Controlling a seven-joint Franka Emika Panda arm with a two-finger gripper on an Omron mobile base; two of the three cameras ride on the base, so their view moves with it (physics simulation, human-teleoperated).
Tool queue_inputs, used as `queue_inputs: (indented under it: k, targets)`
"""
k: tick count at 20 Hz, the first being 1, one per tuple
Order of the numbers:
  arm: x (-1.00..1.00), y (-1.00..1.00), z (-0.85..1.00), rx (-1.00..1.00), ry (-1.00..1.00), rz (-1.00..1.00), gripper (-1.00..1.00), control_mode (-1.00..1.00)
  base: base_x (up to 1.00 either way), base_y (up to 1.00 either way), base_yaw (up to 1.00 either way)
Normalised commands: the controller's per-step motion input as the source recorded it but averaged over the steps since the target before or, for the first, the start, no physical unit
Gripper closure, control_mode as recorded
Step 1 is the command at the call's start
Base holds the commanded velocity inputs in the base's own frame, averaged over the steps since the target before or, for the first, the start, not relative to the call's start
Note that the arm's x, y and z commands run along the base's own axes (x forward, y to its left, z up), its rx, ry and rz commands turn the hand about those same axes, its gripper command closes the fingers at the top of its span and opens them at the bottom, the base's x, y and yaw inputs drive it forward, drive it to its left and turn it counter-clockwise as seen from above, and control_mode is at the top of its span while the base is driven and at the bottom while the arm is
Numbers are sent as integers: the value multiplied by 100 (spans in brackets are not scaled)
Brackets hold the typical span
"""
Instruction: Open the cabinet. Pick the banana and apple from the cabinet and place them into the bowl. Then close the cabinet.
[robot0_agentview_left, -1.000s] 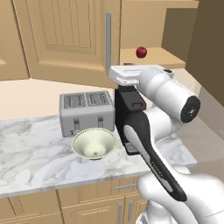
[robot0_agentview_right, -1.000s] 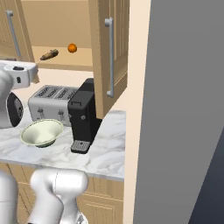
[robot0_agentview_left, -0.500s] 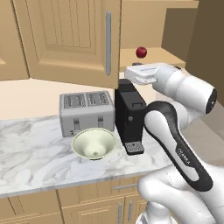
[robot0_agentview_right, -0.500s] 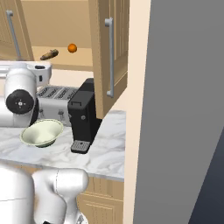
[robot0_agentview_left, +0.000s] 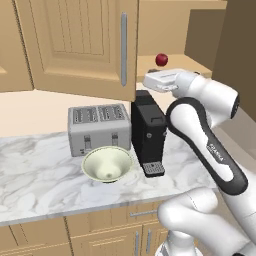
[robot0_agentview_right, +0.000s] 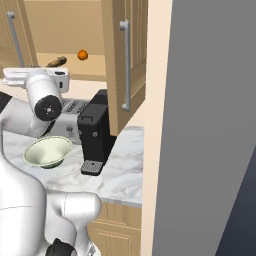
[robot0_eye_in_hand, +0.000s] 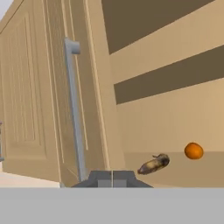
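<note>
Grey tool (robot0_eye_in_hand: 112, 178) fully closed, holding nothing

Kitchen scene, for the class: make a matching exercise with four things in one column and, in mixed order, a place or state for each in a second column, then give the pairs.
Things:
1. apple
2. bowl
3. banana
4. tool

Places or states:
A. on the marble counter in front of the toaster
B. shut, holding nothing
C. on the cabinet shelf, red, above the coffee machine
D. lying on the shelf beside the orange ball

Pairs: 1-C, 2-A, 3-D, 4-B
</note>
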Motion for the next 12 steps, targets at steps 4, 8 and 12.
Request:
queue_inputs:
  k: [4,8,12]
  targets:
    - [40,0,-2,0,0,7,100,-100,0,0,0]
    - [38,0,-13,0,0,13,100,-100,0,0,0]
    - [31,0,-17,0,0,15,100,-100,0,0,0]
